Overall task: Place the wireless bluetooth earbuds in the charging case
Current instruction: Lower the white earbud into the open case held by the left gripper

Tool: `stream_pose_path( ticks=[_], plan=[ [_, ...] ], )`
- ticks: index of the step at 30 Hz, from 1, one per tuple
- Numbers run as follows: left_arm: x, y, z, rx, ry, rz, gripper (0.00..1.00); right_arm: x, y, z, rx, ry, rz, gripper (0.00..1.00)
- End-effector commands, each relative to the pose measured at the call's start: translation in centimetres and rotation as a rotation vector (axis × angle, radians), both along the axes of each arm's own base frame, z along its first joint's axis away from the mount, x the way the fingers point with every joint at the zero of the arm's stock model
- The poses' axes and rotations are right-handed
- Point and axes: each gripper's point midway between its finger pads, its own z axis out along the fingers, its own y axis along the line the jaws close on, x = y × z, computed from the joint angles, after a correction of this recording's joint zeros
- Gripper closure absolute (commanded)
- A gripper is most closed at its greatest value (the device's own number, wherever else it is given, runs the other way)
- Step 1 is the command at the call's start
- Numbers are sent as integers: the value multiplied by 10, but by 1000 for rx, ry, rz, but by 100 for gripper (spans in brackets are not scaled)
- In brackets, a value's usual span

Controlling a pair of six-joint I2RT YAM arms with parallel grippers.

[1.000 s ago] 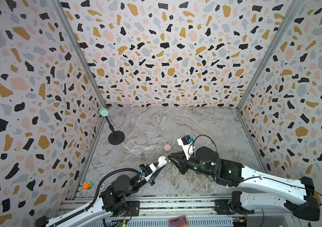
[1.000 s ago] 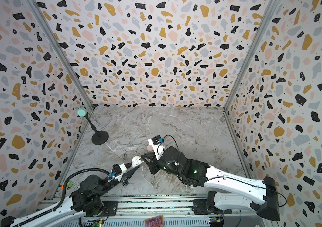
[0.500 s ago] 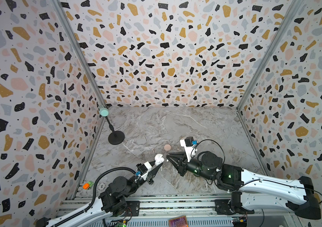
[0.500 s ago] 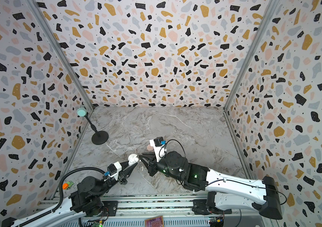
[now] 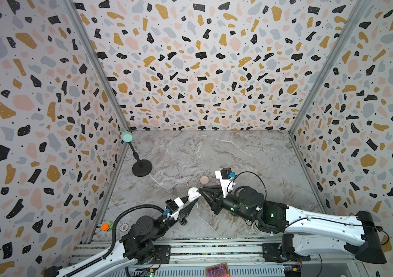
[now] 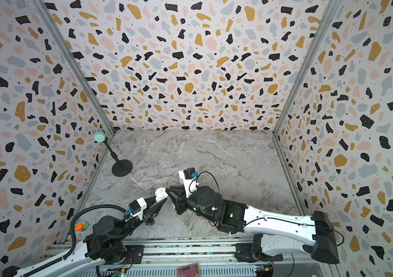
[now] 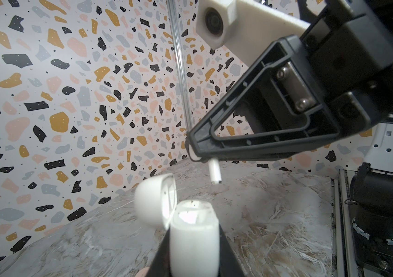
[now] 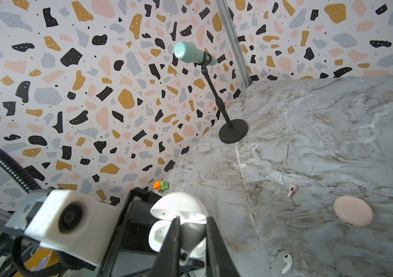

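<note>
My left claw (image 5: 192,201) was clamped on the open white charging case (image 7: 194,239), lifted at the lower centre of both top views. My right claw (image 7: 193,153) pinched a white earbud (image 7: 214,172), its stem aimed down at the case mouth but not yet in. I couldn't tell whether anything already sat inside. Left to do: the second white earbud (image 8: 286,263), a pink earbud (image 8: 291,190) and the shut pink case (image 8: 353,211), all lying on the marble table (image 5: 238,156).
</note>
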Motion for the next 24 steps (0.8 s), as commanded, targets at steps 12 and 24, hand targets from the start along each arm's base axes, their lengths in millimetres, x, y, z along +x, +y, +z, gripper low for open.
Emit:
stream_pose_path(
  ticks=[12,24],
  plan=[
    [-2,4,11,-52,-23,0,100,-2,6,3,30,-10,-9,100],
    [-2,3,10,-49,-22,0,100,-1,10,1,21,-18,-19,100]
  ],
)
